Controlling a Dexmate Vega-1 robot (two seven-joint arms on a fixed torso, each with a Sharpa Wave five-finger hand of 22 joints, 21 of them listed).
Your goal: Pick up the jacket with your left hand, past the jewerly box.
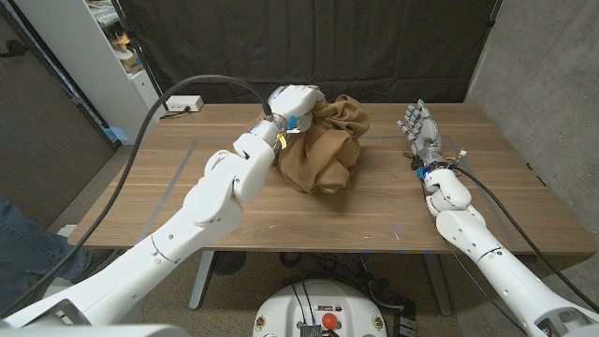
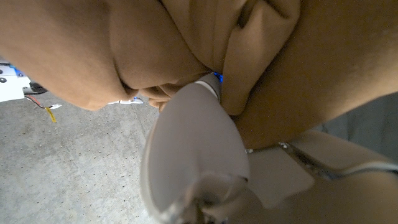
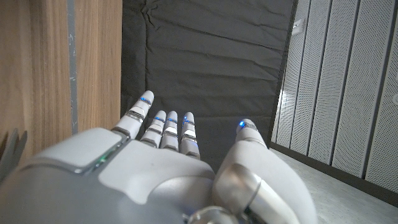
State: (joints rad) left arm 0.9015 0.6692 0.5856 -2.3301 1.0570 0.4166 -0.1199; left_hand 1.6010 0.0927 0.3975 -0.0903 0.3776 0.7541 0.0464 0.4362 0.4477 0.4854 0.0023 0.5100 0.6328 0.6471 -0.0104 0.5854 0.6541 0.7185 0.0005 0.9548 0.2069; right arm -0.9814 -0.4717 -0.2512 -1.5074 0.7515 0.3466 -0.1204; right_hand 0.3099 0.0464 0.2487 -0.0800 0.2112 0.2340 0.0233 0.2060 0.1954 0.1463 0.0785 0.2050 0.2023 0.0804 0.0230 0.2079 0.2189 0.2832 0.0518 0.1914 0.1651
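A brown jacket (image 1: 323, 145) hangs bunched from my left hand over the middle of the wooden table (image 1: 374, 220). My left hand (image 1: 294, 101) is at the jacket's upper left, its fingers buried in the cloth and gripping it. In the left wrist view the folds of the jacket (image 2: 186, 37) close around my left hand (image 2: 193, 149), hiding the fingertips. My right hand (image 1: 418, 126) is held above the table to the right of the jacket, apart from it, fingers straight and spread with nothing in them. The right wrist view shows that hand (image 3: 161, 162) beside the table surface (image 3: 50, 62).
A white power strip (image 1: 182, 104) with a cable lies at the table's far left corner. A black curtain (image 1: 309, 37) hangs behind the table. A person's jeans-clad leg (image 1: 14, 234) shows at the left edge.
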